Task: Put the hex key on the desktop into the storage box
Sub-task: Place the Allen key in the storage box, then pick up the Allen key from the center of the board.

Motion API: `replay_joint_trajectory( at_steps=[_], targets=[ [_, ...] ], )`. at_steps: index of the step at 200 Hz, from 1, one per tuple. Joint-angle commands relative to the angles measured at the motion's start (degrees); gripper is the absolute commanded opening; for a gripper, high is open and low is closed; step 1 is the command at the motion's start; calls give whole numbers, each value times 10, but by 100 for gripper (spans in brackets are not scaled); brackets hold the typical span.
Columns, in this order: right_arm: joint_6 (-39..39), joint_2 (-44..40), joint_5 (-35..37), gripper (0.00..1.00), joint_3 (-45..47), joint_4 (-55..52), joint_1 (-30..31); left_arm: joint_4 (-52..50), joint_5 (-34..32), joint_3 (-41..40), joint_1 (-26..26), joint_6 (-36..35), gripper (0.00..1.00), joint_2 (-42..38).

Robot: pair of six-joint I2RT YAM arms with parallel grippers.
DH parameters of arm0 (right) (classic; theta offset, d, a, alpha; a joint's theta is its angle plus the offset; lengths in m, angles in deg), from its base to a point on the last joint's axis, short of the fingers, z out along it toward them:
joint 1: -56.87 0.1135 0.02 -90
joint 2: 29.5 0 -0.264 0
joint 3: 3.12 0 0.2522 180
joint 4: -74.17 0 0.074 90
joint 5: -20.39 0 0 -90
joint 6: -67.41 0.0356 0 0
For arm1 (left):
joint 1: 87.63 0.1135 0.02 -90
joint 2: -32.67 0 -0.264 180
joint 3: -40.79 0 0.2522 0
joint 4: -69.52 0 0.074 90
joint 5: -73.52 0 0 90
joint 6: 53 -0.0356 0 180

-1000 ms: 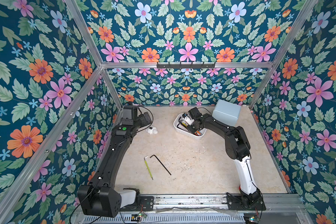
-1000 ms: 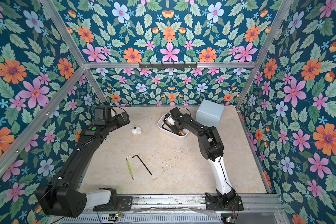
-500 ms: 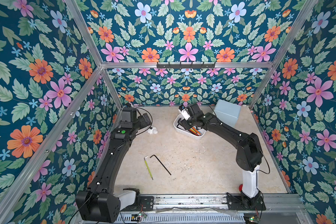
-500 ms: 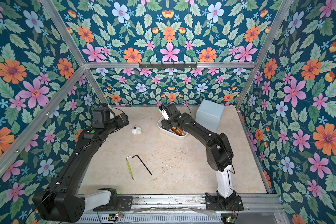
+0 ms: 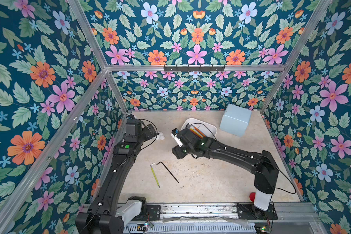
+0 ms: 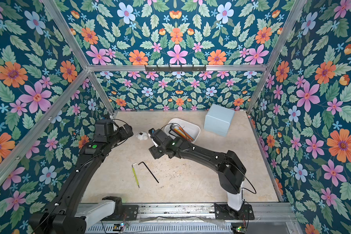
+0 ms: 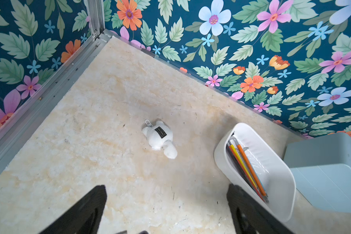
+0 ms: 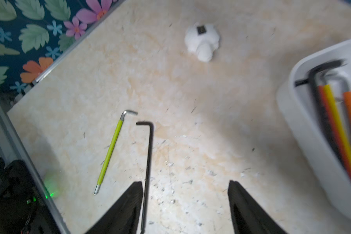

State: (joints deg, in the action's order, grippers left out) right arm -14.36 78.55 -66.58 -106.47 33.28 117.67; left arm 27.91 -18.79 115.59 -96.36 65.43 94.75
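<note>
Right wrist view: the thin black L-shaped steel hex key [image 8: 148, 162] lies flat on the beige stone-look table [image 8: 190, 125], its long shaft running toward my right gripper [image 8: 184, 204], just inside one finger. That gripper is spread and empty. A lime-sleeved hex key [image 8: 109, 152] lies beside it. The shallow white plastic storage box [image 8: 304, 141] sits off to the side, and I judge the right arm nearer.

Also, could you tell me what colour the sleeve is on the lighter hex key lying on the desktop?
Yellow-green, over a silver hex key; the right wrist view shows it best.
</note>
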Motion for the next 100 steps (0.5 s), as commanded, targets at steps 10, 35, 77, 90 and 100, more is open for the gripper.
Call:
replay_joint_trajectory(
  at_steps=[10, 35, 77, 90, 100],
  targets=[
    [53, 54, 19, 69, -22, -53, 29, 6, -8, -9, 0, 16, 99, -12],
    [61, 109, 20, 66, -58, -88, 47, 3, -5, -20, 0, 28, 100, -24],
    [63, 167, 18, 62, -100, -119, 74, -7, -11, -36, -1, 37, 99, -51],
    [63, 179, 14, 61, -111, -124, 78, -14, -16, -41, -1, 38, 100, -60],
    [63, 189, 17, 61, -122, -132, 81, -17, -19, -44, -1, 38, 99, -68]
  ],
)
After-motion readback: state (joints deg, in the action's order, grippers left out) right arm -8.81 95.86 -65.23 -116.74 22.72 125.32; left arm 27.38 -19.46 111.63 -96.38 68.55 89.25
